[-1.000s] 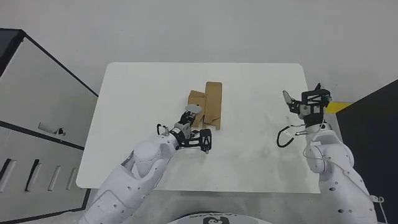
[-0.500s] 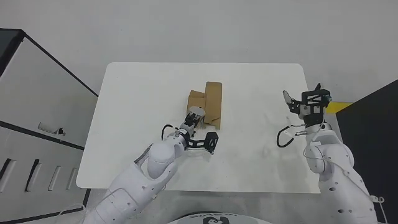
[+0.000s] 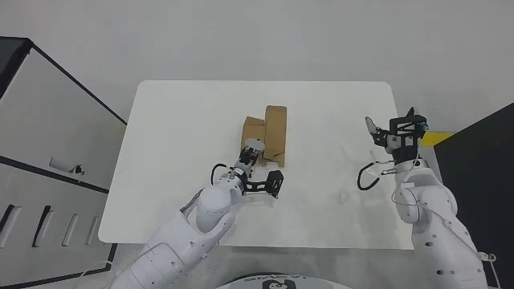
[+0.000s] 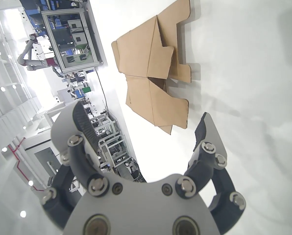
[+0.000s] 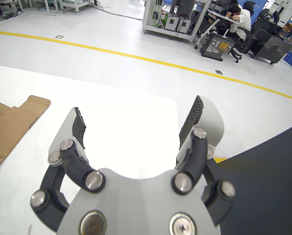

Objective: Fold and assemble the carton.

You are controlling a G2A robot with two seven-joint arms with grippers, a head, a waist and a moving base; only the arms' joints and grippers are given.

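Note:
A flat brown carton (image 3: 267, 134) lies partly folded near the middle of the white table (image 3: 177, 128), with several flaps spread out. In the left wrist view the carton (image 4: 148, 74) rests just beyond my left gripper (image 4: 141, 114), which is open and holds nothing. From above, the left gripper (image 3: 263, 165) sits at the carton's near edge. My right gripper (image 3: 391, 128) is open and empty by the table's right edge, far from the carton. The right wrist view has the right gripper (image 5: 137, 108) over bare table, with the carton (image 5: 11, 123) off to one side.
A dark cabinet (image 3: 48, 128) stands off the table's left side and a dark panel (image 3: 482, 152) off its right. A black cable (image 3: 368, 178) loops beside the right arm. The table's left and front parts are bare.
The left arm has shifted slightly to the right, bringing its open gripper closer along the carton's near edge. The right arm and the carton have not moved.

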